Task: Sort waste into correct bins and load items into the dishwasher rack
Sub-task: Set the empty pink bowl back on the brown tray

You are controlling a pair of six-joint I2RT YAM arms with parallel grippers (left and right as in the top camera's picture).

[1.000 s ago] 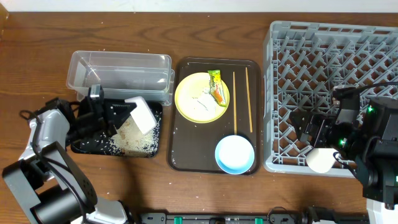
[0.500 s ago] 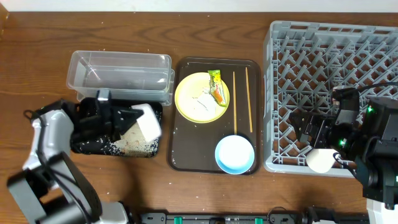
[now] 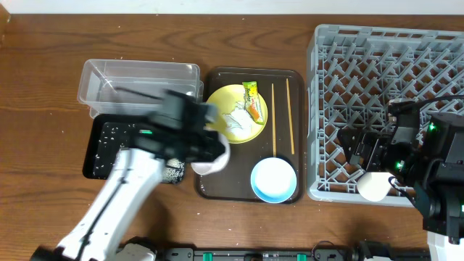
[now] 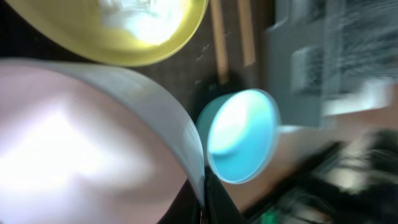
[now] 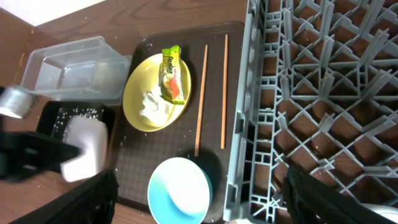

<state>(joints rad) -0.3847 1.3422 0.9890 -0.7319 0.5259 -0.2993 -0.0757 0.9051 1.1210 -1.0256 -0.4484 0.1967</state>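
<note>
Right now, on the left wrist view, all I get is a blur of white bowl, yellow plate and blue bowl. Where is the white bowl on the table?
Observer: The white bowl is over the left edge of the brown tray, between the black tray and the blue bowl.
Operator: Is there anything in that black tray?
Observer: Yes, rice-like scraps lie scattered in it.
Operator: Is the wrapper binned yet?
Observer: No, the snack wrapper lies on the yellow plate.
</note>
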